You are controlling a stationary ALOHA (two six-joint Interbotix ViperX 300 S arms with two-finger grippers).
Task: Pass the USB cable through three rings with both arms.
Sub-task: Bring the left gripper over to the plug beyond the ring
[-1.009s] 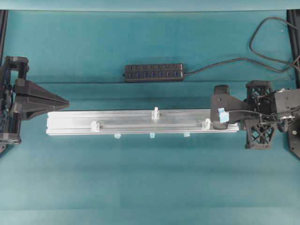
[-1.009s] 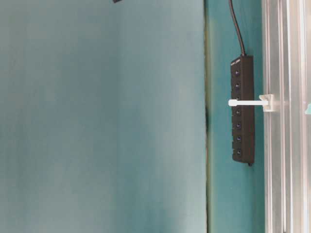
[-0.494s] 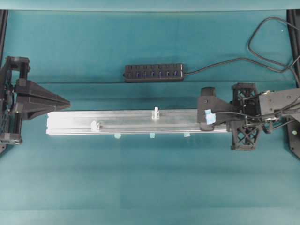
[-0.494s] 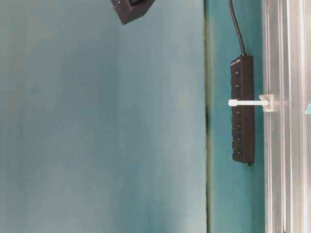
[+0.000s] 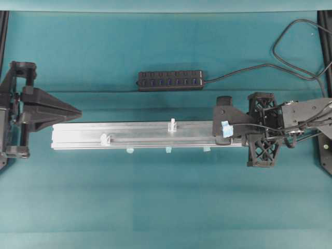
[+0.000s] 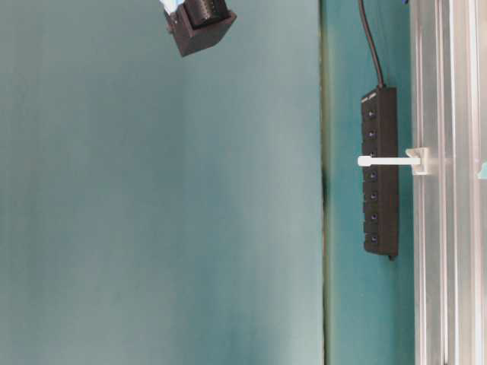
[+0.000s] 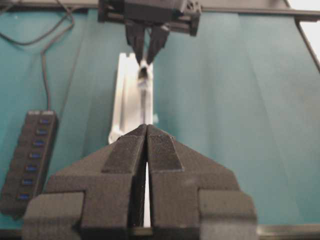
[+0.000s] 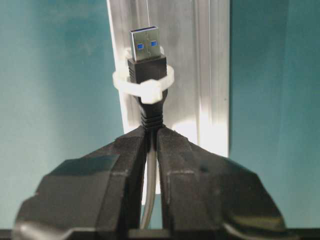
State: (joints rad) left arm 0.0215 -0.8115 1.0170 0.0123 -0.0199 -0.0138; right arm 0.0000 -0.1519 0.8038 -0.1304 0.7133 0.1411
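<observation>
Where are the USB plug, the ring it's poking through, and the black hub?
USB plug (image 8: 146, 47), right wrist view, on its silver metal tip.
Ring (image 8: 143, 88), right wrist view, on the white loop's front band.
Black hub (image 5: 170, 80), overhead view, middle of its socket row.

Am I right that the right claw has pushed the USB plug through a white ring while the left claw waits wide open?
Not quite: the left gripper is shut, as the left wrist view shows. The right gripper does hold the USB plug in a ring.

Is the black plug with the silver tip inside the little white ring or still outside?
Inside: the black silver-tipped USB plug pokes through the white plastic ring.
</observation>
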